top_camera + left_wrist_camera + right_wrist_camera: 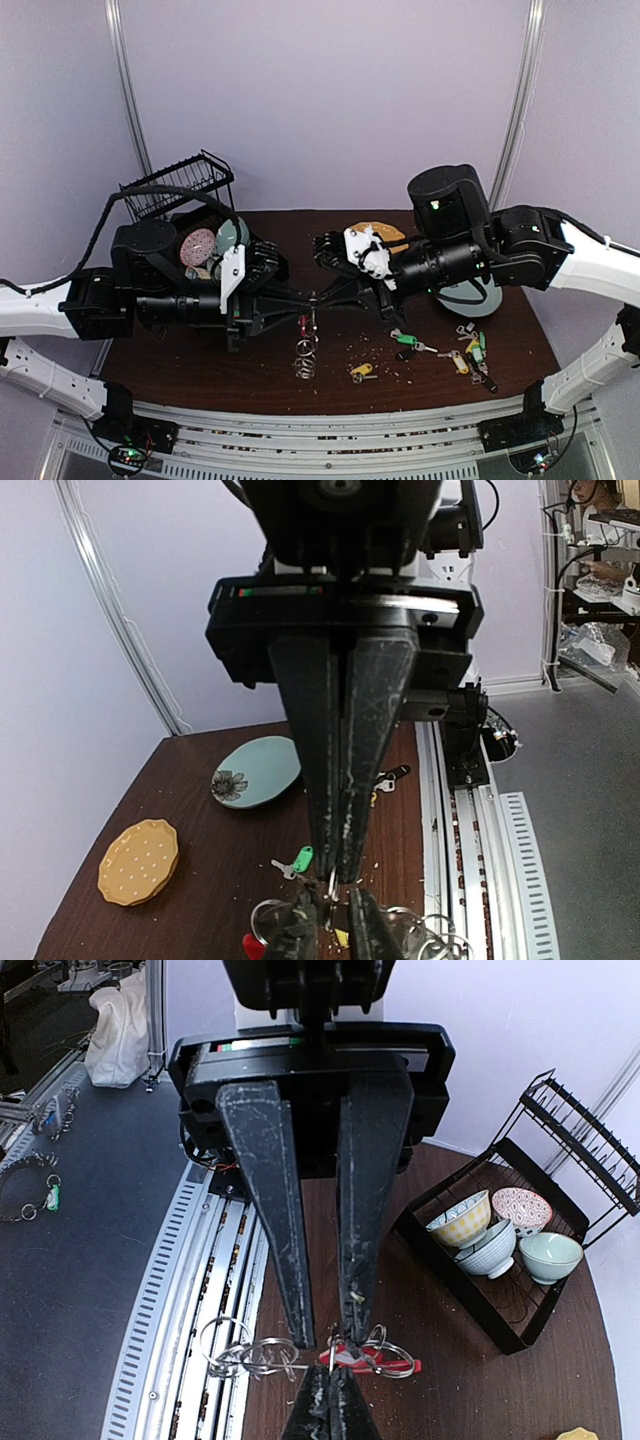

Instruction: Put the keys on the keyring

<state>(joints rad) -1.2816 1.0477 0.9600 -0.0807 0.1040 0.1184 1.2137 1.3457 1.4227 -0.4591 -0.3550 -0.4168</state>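
The keyring hangs between the two gripper tips above the table's middle, with its red arc (303, 325) and silver loops (305, 364) dangling. My left gripper (338, 878) is partly open, its fingertips apart. My right gripper (328, 1335) is nearly shut on the keyring, with loops (250, 1353) fanned to the left. Its right finger touches a loop. The keys lie on the table: a green one (405, 340), a yellow one (362, 372) and a cluster (470, 352) at the right. The green key (298, 861) also shows in the left wrist view.
A black dish rack (180, 190) with several bowls (490, 1250) stands at the back left. A yellow dotted plate (380, 232) and a teal flower plate (257, 772) lie behind and under the right arm. Metal rails (470, 820) run along the table's front edge.
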